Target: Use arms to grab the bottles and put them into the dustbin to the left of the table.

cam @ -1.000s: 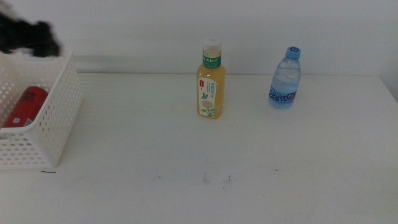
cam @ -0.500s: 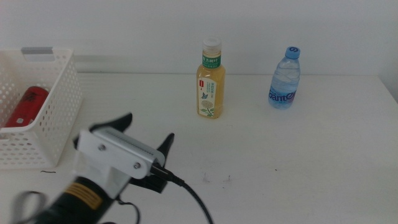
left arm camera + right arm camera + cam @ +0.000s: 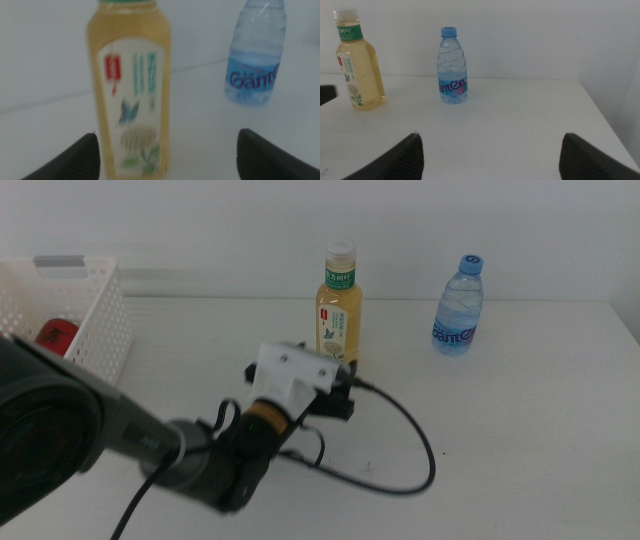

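Left wrist view: the left gripper [image 3: 167,150] is spread wide and empty, with the yellow tea bottle with white cap and green label [image 3: 131,95] just ahead, nearer one jaw. Beyond stands the small clear blue-capped water bottle [image 3: 254,55], upright on the white worktop [image 3: 520,440]. The right gripper [image 3: 490,155] waits well back, equally spread.

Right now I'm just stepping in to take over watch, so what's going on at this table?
The left tool is open and closing in on the yellow tea bottle, which stands upright and ungrasped. The water bottle stands apart to its right, untouched. The red can already lies in the white dustbin at the left. The right tool waits, open and empty.
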Controlling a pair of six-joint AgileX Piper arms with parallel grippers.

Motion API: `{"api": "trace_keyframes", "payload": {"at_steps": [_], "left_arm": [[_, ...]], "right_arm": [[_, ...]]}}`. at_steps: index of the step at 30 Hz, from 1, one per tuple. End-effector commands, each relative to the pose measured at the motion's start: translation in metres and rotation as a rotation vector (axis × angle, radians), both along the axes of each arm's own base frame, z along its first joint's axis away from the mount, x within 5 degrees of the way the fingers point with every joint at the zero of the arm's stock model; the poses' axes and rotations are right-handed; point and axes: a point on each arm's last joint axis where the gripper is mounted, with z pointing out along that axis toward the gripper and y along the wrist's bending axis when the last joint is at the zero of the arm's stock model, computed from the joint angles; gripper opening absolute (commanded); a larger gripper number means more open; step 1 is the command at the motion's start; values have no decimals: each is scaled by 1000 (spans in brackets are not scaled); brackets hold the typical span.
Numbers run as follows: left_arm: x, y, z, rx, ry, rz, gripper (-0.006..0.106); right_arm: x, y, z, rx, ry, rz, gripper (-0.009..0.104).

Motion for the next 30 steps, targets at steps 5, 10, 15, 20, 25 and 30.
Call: {"api": "trace_keyframes", "payload": {"at_steps": [5, 10, 15, 20, 25, 30], "left_arm": [[47, -5, 1, -24, 33, -48, 94], [70, -11, -1, -27, -3, -78, 94], [91, -20, -14, -51, 8, -62, 94], [111, -29, -20, -55, 2, -45, 94], [117, -25, -21, -38, 4, 1, 80], [95, -21, 24, -4, -20, -78, 26]], "right_arm": [[0, -1, 0, -10, -7, -8, 86], [0, -1, 0, -10, -7, -8, 86], [0, -1, 0, -10, -7, -8, 86], [0, -1, 0, -10, -7, -8, 86], [0, -1, 0, -10, -7, -8, 86], [0, -1, 0, -10, -7, -8, 86]]}}
